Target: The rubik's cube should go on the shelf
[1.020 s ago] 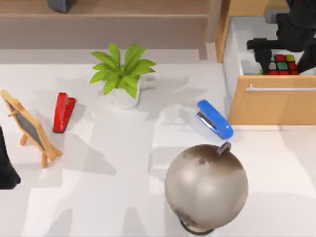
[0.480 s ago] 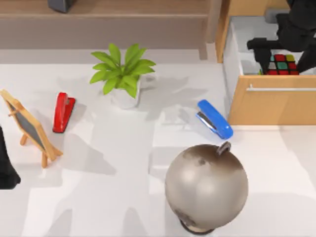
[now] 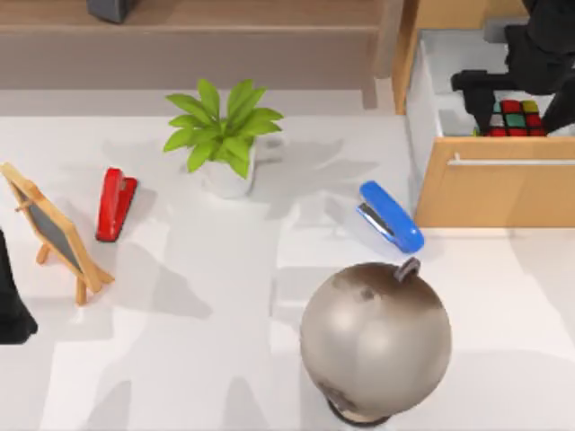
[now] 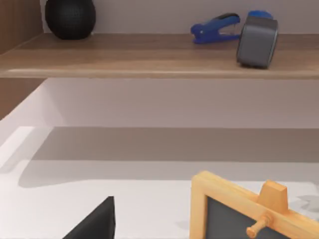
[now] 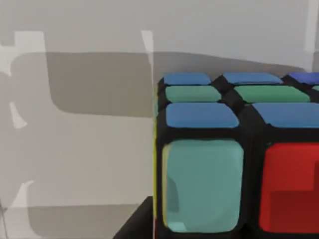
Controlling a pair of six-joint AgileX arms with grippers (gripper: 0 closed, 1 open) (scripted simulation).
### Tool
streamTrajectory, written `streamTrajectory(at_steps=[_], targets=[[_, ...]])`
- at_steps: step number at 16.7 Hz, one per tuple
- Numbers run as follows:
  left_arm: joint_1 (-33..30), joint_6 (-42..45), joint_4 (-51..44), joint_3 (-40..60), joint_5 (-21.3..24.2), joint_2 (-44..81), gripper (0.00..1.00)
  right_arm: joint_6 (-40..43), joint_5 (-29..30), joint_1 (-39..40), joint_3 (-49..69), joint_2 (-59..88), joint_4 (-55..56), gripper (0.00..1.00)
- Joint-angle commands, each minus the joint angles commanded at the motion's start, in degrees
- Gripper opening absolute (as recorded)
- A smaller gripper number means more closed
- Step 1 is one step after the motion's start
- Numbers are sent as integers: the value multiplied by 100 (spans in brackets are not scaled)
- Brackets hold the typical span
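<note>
Now, step in hand: grasp of rubik's cube (image 3: 514,118), which sits in open drawer (image 3: 449,108) of cabinet, top-right of desk (image 3: 225,314). Right tool (image 3: 517,94) hangs over cube, very close in right wrist view; whether spread or pinching, cannot tell. Advice: centre fingers on opposite faces, lift straight up, clear drawer front, then go to shelf (image 3: 225,36) at far left. Left tool parked at left desk edge, near small chalkboard (image 3: 54,232).

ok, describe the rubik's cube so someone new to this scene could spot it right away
Start at the orange-wood drawer cabinet on the table's right side, whose white drawer stands open. The rubik's cube sits inside that drawer, just behind the drawer front, with the right gripper directly over it. It is the one small cube with a black grid and coloured squares; the staplers nearby are long and single-coloured.
</note>
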State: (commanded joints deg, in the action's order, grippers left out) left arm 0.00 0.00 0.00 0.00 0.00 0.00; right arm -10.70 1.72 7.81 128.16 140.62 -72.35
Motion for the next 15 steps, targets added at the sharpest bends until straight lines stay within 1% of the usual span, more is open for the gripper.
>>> streamTrajectory(at_steps=[3, 7, 11, 13, 15], targets=[[0, 0, 0, 0, 0, 0, 100, -160, 244, 34, -111, -411, -326, 0], [0, 0, 0, 0, 0, 0, 100, -521, 501, 580, 143, -1300, -663, 0], [0, 0, 0, 0, 0, 0, 100, -696, 360, 1047, 570, -1619, -689, 0], [0, 0, 0, 0, 0, 0, 100, -629, 206, 1043, 757, -1462, -654, 0], [0, 0, 0, 0, 0, 0, 100, -484, 49, 863, 842, -1109, -638, 0]])
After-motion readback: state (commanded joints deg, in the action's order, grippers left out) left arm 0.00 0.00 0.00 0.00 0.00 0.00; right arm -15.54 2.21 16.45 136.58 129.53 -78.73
